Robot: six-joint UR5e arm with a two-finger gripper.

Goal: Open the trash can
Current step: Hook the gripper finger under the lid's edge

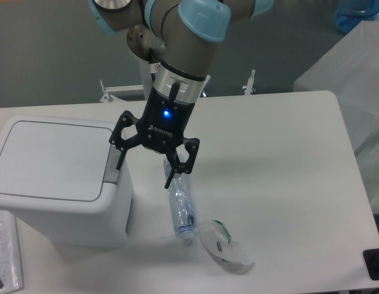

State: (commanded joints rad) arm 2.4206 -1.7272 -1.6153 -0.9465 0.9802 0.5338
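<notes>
**Spread fingers hang beside the closed trash can**

The gripper (144, 173) has its fingers (120, 158) splayed wide, grasping nothing, pointing down just off the trash can's (57, 180) 3 o'clock edge, near its grey tab (114, 165). The can sits at the tabletop's (281, 184) 9 o'clock side, lid flat and shut. A clear bottle (179, 207) lies at the gripper's 5 o'clock, a crumpled wrapper (225, 248) beyond it.

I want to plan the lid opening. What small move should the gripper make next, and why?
Probably shift slightly further toward the grey push-button tab and descend: the open black two-finger gripper hangs beside the large white plastic trash can, whose flat lid is closed.
</notes>
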